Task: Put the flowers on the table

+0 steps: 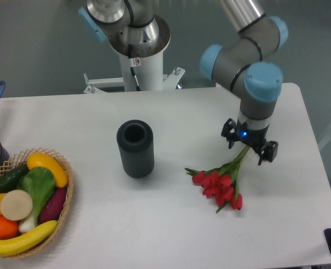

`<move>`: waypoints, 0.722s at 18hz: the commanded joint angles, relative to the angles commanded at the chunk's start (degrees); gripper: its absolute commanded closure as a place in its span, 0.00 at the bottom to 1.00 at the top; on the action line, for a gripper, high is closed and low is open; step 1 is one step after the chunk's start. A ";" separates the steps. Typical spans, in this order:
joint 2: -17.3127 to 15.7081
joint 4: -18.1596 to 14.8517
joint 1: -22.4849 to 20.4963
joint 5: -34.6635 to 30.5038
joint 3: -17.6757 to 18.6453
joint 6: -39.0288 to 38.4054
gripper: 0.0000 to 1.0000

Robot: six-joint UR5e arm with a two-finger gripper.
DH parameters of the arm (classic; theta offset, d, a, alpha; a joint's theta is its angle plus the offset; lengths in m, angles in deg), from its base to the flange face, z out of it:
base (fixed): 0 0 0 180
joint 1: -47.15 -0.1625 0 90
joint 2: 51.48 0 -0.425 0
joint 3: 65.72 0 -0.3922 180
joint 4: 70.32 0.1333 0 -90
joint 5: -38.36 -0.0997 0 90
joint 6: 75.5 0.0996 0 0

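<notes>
So the tulips [220, 185] are down on the counter [176, 230], toward its right edge, blooms pointing at the front edge. The stems run up and back, right between the fingers [249, 150], which are wide open. Dark ribbed vase [135, 149] stands upright mid-counter, well apart to the left. Basket [64, 210] of fruit and veg sits at the front left corner.

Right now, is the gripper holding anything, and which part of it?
The gripper holds nothing, open above the upper end of the flowers' green stems; the red blooms lie on the table.
</notes>
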 joint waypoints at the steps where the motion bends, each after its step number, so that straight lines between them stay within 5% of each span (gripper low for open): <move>1: -1.23 -0.09 0.08 -0.35 -0.09 0.09 0.00; 5: -6.06 -2.54 -0.18 0.70 -0.79 0.26 0.00; 10: -9.24 -10.53 -1.14 5.01 -4.65 3.50 0.00; 13: -9.15 -17.56 -3.86 7.11 -6.23 13.84 0.00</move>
